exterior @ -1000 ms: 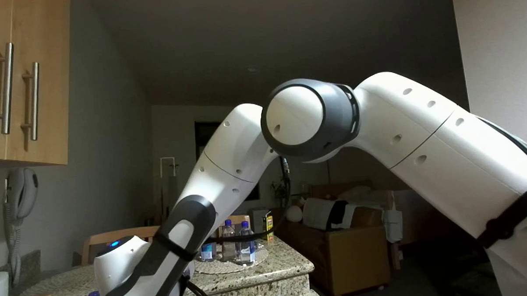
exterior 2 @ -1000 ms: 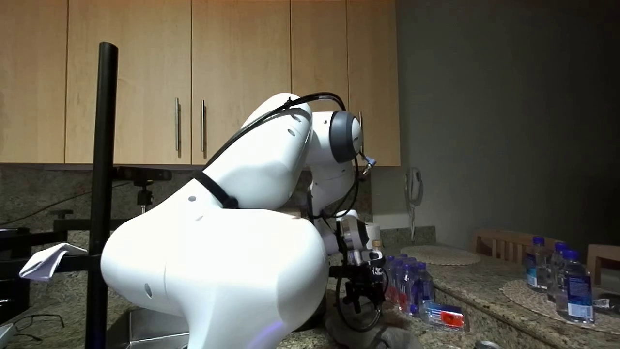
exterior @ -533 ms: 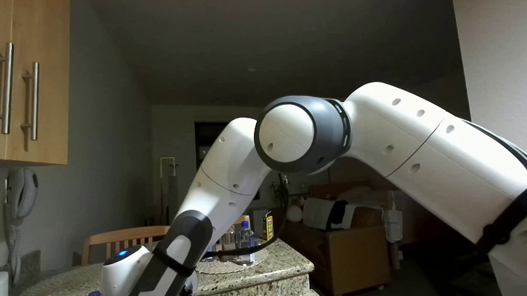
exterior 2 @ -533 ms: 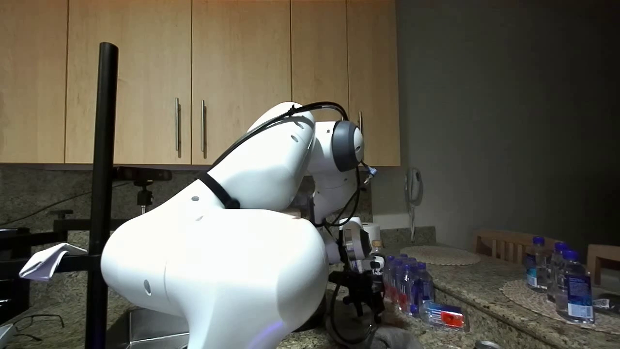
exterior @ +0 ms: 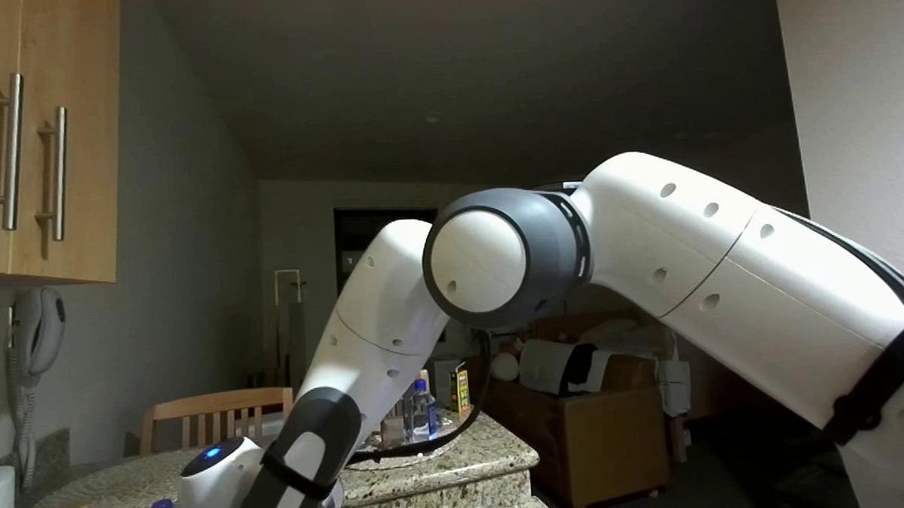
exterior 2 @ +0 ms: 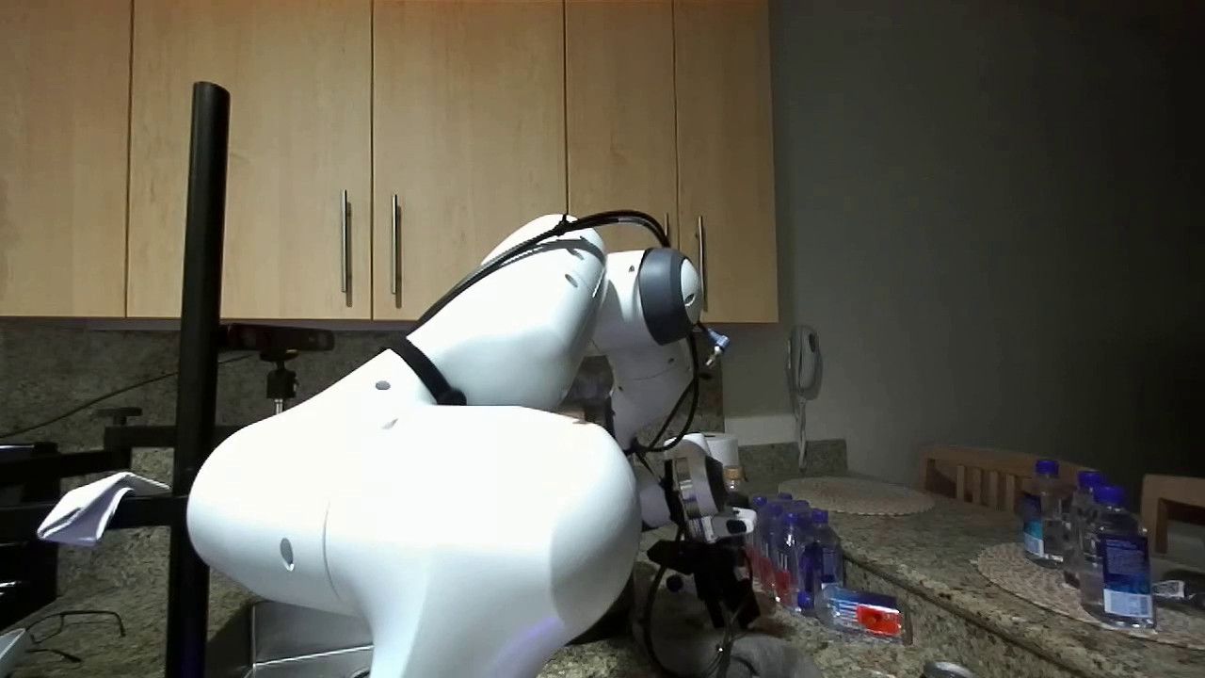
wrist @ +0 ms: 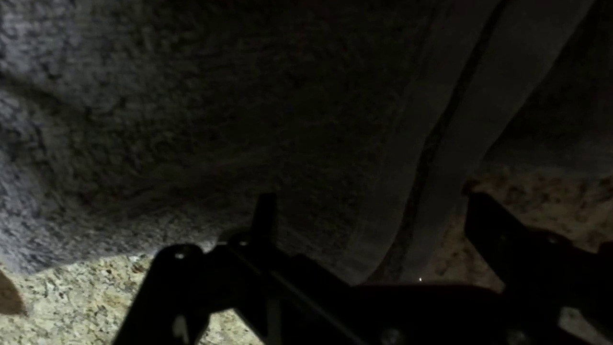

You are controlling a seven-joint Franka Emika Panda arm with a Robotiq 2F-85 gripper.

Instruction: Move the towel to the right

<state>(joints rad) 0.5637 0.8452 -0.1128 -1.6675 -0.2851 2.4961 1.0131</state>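
The grey towel (wrist: pixel 191 120) fills most of the wrist view and lies rumpled on the speckled counter. A smooth pale band with a dark stripe runs along its right part. It also shows at the bottom of an exterior view (exterior 2: pixel 770 656), partly cut off by the frame edge. My gripper (wrist: pixel 369 196) is open, its dark fingers wide apart over the towel's near edge. The left fingertip is over the towel; the right one is by the band's edge, over bare counter. Whether they touch is too dark to tell. The gripper also shows above the towel in an exterior view (exterior 2: pixel 734 617).
Several bottles (exterior 2: pixel 791 556) stand close behind the gripper, with a bottle lying on its side (exterior 2: pixel 866 617) beside them. A can (exterior 2: pixel 946 670) stands near the raised counter ledge (exterior 2: pixel 941 593). More bottles (exterior 2: pixel 1116 565) stand on that ledge. A sink (exterior 2: pixel 306 636) is at left.
The arm has come down, its elbow dropping in both exterior views. The wrist has tilted a little and sits slightly lower over the towel. The towel shows no clear movement.
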